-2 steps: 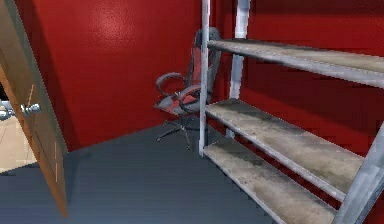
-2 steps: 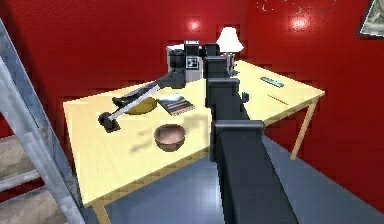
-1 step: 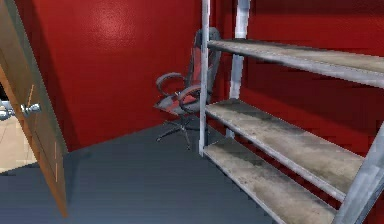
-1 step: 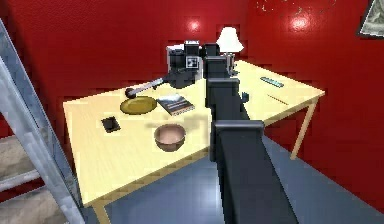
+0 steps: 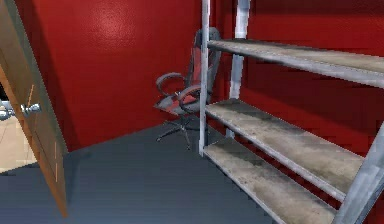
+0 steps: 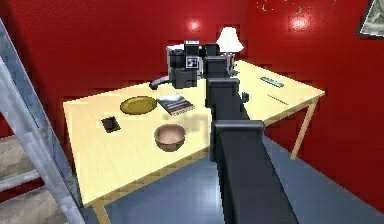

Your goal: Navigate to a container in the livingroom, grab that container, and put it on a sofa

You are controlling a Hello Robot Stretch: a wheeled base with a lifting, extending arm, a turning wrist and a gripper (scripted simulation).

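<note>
In the arm side view a pale yellow wooden table (image 6: 120,150) stands against red walls. A brown bowl (image 6: 171,137) sits on it near the front, left of the arm's dark bar (image 6: 235,140). The arm reaches out over the table. At its far end the gripper (image 6: 172,75) shows as a dark body beside the white marked squares, above the back of the tabletop. A book (image 6: 175,104) and a yellowish plate (image 6: 138,105) lie just in front of it. I cannot tell whether it holds anything.
A dark phone (image 6: 110,124), a white lamp (image 6: 231,40) and a remote (image 6: 272,82) are also on the table. In the forward view a metal shelf unit (image 5: 280,130) stands on the right, an office chair (image 5: 180,100) in the red corner, an open wooden door (image 5: 35,120) at the left.
</note>
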